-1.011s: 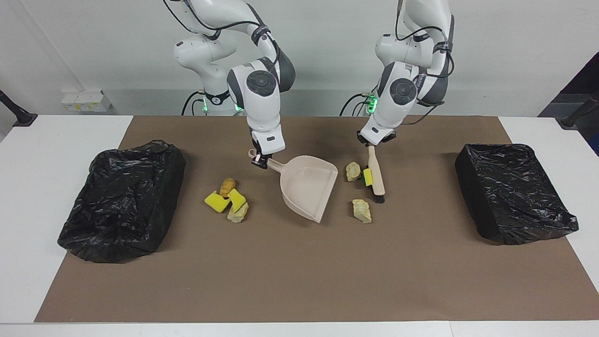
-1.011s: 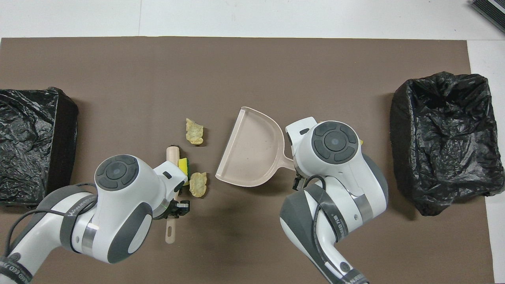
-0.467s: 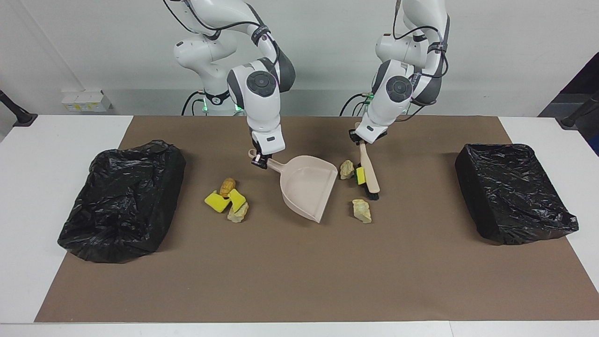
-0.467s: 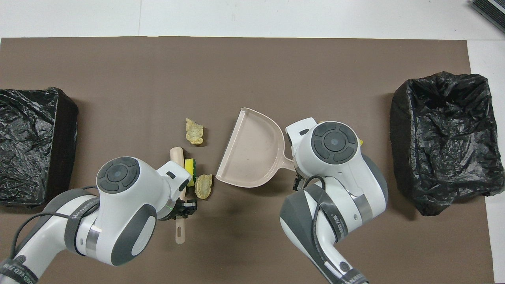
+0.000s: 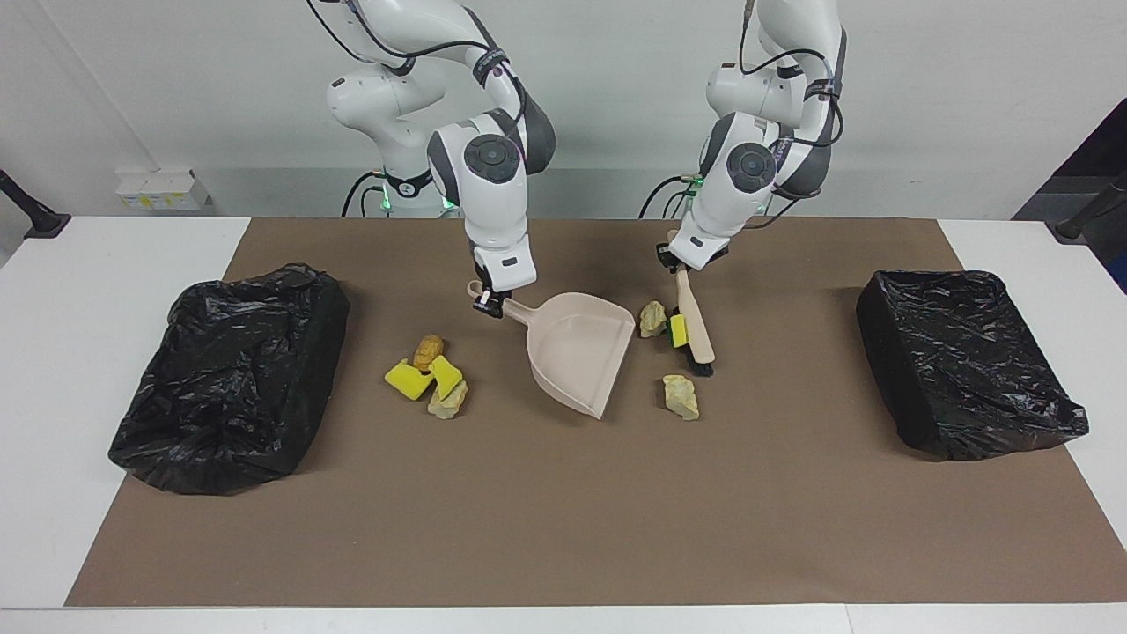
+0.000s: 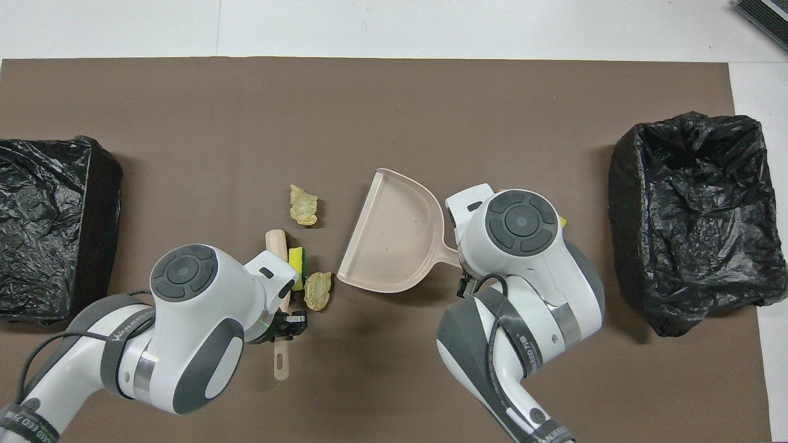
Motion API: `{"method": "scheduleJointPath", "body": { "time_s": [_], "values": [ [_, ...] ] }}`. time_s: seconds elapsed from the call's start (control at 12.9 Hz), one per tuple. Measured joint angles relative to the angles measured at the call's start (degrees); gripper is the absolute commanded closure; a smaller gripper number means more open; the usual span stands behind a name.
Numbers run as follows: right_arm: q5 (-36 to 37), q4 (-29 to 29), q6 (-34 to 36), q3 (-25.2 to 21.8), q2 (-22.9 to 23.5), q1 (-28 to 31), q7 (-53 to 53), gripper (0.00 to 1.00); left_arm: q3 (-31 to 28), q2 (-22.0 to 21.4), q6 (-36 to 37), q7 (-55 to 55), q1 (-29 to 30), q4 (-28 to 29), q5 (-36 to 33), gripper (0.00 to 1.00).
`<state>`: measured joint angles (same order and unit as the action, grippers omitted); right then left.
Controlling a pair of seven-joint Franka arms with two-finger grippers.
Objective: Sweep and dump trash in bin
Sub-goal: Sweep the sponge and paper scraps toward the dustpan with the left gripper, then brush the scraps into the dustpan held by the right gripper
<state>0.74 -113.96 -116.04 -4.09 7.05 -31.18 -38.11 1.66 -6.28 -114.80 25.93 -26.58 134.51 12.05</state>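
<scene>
My right gripper point(image 5: 487, 305) is shut on the handle of the beige dustpan point(image 5: 581, 352), whose mouth rests on the mat and faces the left arm's end. My left gripper point(image 5: 679, 264) is shut on the handle of the brush point(image 5: 697, 328). A yellow sponge piece point(image 5: 677, 330) and a beige chunk point(image 5: 652, 319) lie against the brush, close to the pan's mouth. Another beige chunk point(image 5: 681, 396) lies farther from the robots. More trash point(image 5: 431, 377) sits in a pile beside the pan, toward the right arm's end: yellow sponges, a beige chunk and a brown lump point(image 5: 427, 350).
A black-lined bin point(image 5: 176, 440) stands at the right arm's end of the brown mat point(image 5: 563, 528), and a second bin point(image 5: 889, 370) at the left arm's end. In the overhead view both arms cover much of the mat near the robots.
The left gripper swung the brush toward the dustpan, pushing the sponge piece and one beige chunk closer to the pan's mouth. It has since stopped. The right arm and pan stayed still.
</scene>
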Motion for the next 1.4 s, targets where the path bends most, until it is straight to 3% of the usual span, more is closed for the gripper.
{"method": "scheduleJointPath", "body": {
  "time_s": [1.4],
  "values": [
    [-2.3, -1.2, -2.4, 0.2, 2.1, -2.1, -1.6, 1.00, 0.0, 0.0, -0.5, 0.0, 0.0, 0.0, 0.0, 1.00]
  ]
}}
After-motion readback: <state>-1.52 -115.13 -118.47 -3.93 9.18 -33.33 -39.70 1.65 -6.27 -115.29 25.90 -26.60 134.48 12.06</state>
